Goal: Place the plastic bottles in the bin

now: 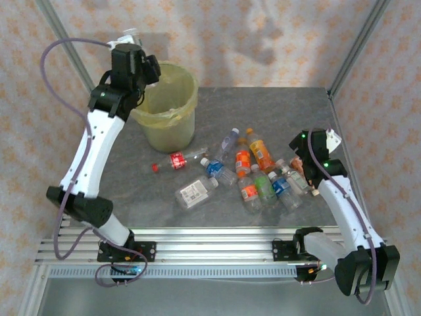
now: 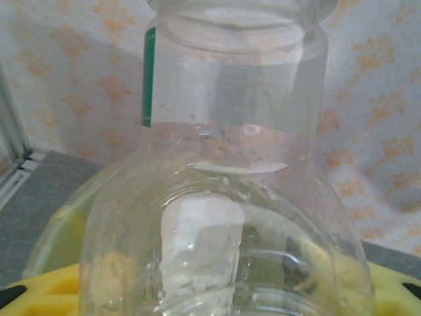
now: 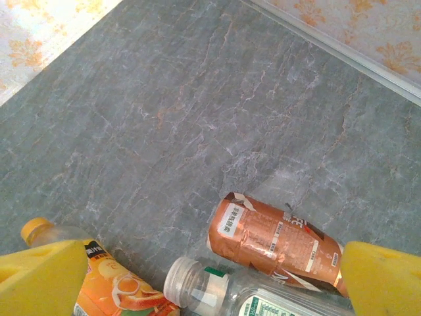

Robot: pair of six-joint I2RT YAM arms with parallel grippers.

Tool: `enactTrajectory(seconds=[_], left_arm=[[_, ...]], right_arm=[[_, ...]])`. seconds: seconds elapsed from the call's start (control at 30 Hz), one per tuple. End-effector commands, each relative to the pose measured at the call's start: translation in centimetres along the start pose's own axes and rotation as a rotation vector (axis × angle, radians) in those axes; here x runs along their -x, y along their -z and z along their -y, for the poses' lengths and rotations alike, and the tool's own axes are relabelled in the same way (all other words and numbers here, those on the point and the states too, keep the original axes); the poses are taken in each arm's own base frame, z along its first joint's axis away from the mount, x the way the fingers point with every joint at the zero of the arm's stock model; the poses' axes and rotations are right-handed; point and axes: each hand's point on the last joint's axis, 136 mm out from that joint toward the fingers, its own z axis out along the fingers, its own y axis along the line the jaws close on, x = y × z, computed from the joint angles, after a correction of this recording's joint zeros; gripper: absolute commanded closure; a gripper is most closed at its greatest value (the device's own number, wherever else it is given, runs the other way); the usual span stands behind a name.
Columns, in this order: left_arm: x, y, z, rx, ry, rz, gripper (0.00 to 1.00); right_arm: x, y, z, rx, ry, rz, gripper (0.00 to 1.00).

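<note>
The left hand (image 1: 130, 56) is clamped on a clear bottle (image 2: 223, 197), with its 2 yellow fingers (image 2: 39, 293) on either side of the glossy, faintly ridged wall. The bottle has a rounded shoulder, a wide neck and a green strip of label. It hangs raised at the far left rim of the bin (image 1: 172, 125), a round, tapering, pale yellow-green bucket lined with a thin translucent yellow bag folded over its lip.

The other plastic bottles (image 1: 253, 174) lie on their sides in a loose cluster at the counter's middle and right. The right hand (image 3: 210, 260) is over them, its fingers wide apart and gripping nothing. Below it are a crumpled brown-labelled bottle (image 3: 276, 240), a white-capped one (image 3: 197, 283) and an orange drink bottle (image 3: 105, 280).

The counter (image 1: 263, 112) is matte grey with stone-like veining. Pale floral wallpaper (image 1: 263, 39) and aluminium posts (image 1: 358, 46) enclose it.
</note>
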Motion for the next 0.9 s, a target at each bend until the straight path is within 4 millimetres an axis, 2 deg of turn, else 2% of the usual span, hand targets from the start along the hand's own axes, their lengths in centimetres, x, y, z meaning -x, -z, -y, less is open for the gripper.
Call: enactTrajectory(seconds=[0.0, 0.27, 0.3, 0.53, 0.87], left_arm=[[-1.4, -1.2, 0.5, -0.021, -0.089, -0.099, 0.46], [-4.5, -5.8, 1.2, -0.018, -0.148, -0.233, 0.47], [-5.4, -6.7, 1.2, -0.021, -0.152, -0.259, 0.47], [-9.6, -10.4, -0.3, 0.013, -0.144, -0.4, 0.47], [-13.3, -12.8, -2.3, 0.064, -0.148, -0.527, 0.47]], right_arm=[[0.8, 1.3, -0.3, 0.019, -0.006, 0.011, 0.01], [0.6, 1.7, 0.1, 0.01, 0.004, 0.002, 0.01], [0.7, 1.7, 0.1, 0.011, 0.005, 0.003, 0.01], [0.7, 1.8, 0.0, 0.011, 0.007, 0.002, 0.01], [0.5, 1.3, -0.1, 0.002, 0.009, -0.006, 0.01]])
